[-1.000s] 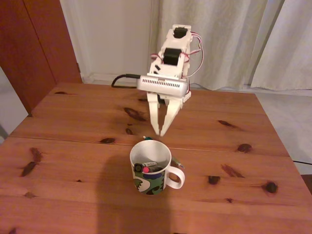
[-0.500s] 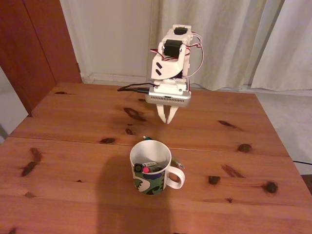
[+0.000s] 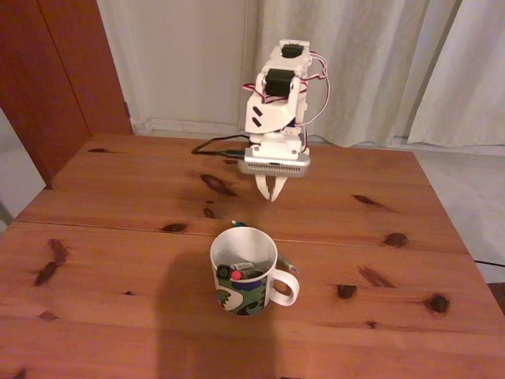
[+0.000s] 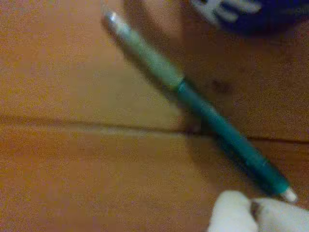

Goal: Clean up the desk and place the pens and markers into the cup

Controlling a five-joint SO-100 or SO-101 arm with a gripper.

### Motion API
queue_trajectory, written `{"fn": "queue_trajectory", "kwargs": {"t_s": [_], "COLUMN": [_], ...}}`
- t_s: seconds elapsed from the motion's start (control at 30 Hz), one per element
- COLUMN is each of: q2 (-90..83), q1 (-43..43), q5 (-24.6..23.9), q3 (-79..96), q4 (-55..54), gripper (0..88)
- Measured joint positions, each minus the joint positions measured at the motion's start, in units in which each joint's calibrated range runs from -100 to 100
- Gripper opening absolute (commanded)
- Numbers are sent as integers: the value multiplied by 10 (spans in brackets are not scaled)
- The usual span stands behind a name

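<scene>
The white cup with a green and blue pattern stands on the desk, handle to the right in the fixed view. Inside it lie a black pen with a red end and a white-barrelled marker. A teal-green pen lies flat on the desk just behind the cup; its ends stick out on either side. My gripper hangs shut and empty above the desk, well behind the cup. In the wrist view the gripper sits near the pen's white tip, and the cup is at the top edge.
A seam between planks runs across the desk under the teal pen. A black cable lies at the desk's back edge by the arm's base. Curtains and a wooden door stand behind.
The gripper has drawn back from just above the cup's far rim toward the arm's base, and its fingers are shut, as before. Cup and pens have not moved.
</scene>
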Motion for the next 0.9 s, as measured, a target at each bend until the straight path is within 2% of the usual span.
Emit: {"fn": "queue_trajectory", "kwargs": {"t_s": [0.17, 0.5, 0.9], "q2": [0, 59, 152], "q1": [0, 26, 40], "q5": [48, 61, 125], "q3": [28, 30, -20], "q4": [0, -15, -83], "gripper": [9, 9, 9]}}
